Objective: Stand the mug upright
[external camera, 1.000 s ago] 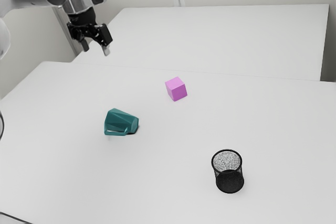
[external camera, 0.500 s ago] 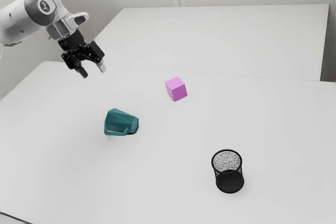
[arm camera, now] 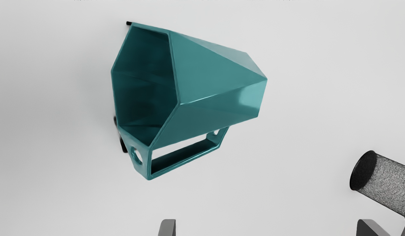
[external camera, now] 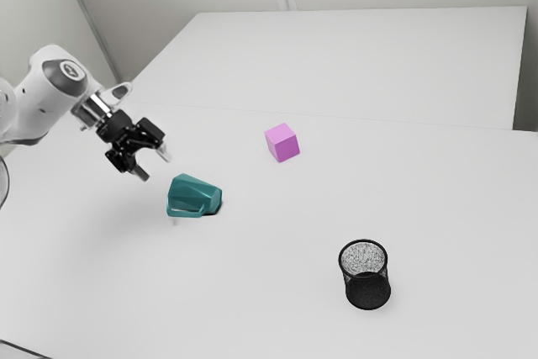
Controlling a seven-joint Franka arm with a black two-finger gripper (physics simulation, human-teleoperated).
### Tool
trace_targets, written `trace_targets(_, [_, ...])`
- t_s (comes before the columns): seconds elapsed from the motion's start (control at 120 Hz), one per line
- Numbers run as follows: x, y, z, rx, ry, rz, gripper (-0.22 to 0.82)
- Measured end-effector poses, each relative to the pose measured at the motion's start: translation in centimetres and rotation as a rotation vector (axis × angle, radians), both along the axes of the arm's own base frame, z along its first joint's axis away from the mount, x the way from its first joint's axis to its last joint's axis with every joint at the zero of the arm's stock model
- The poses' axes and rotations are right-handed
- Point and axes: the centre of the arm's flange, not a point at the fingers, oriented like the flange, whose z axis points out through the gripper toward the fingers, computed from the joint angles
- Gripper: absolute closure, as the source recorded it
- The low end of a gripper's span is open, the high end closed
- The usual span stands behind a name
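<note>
Well, on the table (external camera: 252,292), toward the exterior view's left, the gripper (external camera: 155,167) hangs over it, fingers wide apart and empty, near the mug (external camera: 194,195). That lies on its side, mouth leftward, handle (arm camera: 189,159) on the near side. Best to straddle the body, clear of the handle, then raise the mouth end gently and settle the base flat.

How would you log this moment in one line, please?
mug: on its side | gripper: open, near mug, not touching | uprighting: not yet done

The fingers (external camera: 141,173) have come down closer to the mug (external camera: 193,193).
</note>
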Motion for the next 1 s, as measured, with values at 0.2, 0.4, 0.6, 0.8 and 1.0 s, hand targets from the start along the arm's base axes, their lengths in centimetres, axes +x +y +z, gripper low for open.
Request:
trace_targets(0.2, [-0.1,1.4,-4.4,-0.060,0.007,0.003,0.00])
trace_targets(0.4, [0.9,1.5,-6.3,-0.102,-0.048,-0.008,0.00])
trace_targets(0.6, [2.1,2.0,-8.3,-0.124,-0.097,-0.012,0.01])
trace_targets(0.8, [3.0,-0.6,-10.4,-0.176,-0.124,-0.051,0.01])
trace_targets(1.0, [2.7,-2.1,-10.1,-0.197,-0.159,-0.076,0.19])
